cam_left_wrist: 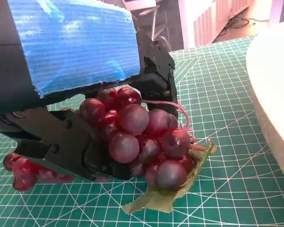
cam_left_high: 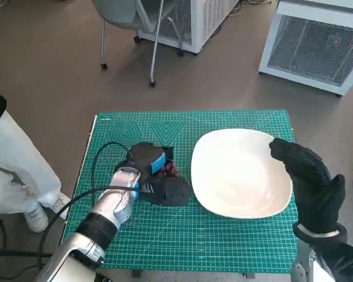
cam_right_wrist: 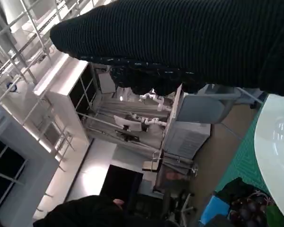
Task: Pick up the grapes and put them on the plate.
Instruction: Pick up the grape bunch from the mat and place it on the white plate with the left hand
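Beside plate point(cam_left_high: 241, 173), grapes point(cam_left_wrist: 142, 137) under left hand point(cam_left_high: 150, 173)

The head camera is looking steeply down on the worktop point(cam_left_high: 241, 247). Both wrist cameras are sitting close behind their hands, sharing the plate point(cam_left_high: 241, 173) with it.

Green cutting mat point(cam_left_high: 223, 247), grey chair point(cam_left_high: 126, 14), white cabinets point(cam_left_high: 317, 47), person's leg point(cam_left_high: 17, 164).

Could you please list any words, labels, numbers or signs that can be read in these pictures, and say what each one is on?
None can be read.
Green cutting mat: faint pale marks near its far left corner, too small and blurred to read; otherwise only grid lines and shapes.
Blue tape on the left hand: plain, no lettering.
White plate: unmarked.
Pale cabinets on the floor: no legible label.
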Controlling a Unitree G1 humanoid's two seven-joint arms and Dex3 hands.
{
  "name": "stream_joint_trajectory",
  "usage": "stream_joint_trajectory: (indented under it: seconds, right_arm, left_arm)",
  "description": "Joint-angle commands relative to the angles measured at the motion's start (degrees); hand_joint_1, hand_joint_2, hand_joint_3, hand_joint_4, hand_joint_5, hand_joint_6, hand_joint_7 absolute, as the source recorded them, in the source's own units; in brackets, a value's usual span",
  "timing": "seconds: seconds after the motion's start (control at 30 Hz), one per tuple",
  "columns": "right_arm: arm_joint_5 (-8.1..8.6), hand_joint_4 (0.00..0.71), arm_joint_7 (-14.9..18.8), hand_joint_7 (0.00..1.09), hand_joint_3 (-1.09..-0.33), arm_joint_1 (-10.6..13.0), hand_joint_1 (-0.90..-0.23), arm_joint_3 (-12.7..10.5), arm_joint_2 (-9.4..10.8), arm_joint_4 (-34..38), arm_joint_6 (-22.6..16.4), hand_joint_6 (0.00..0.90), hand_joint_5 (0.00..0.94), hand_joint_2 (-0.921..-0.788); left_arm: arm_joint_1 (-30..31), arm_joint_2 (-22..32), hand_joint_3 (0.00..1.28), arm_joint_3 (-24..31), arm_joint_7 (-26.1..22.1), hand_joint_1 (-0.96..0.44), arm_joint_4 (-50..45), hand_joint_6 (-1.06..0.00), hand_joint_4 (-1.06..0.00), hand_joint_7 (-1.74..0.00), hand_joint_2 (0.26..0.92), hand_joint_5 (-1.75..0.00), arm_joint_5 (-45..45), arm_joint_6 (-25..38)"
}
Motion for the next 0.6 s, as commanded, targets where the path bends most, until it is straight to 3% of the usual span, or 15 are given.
stream_joint_trajectory:
  seconds: [0.03,0.6]
  right_arm:
    - [-0.58,0.447,-0.07,0.71,-0.56,0.18,-0.501,-0.17,0.05,0.99,-0.04,0.075,0.002,-0.921]
    - [-0.67,0.447,-0.19,0.71,-0.558,0.14,-0.503,0.01,0.26,1.21,-0.39,0.077,0.002,-0.921]
  left_arm:
    - [-0.69,0.58,0.17,0.06,-0.83,0.0,0.97,-0.58,-0.53,-1.09,0.921,-1.47,-0.54,-0.57]
    - [-0.95,0.79,0.17,0.2,-0.88,0.0,0.69,-0.59,-0.52,-1.07,0.921,-1.49,-0.81,-0.32]
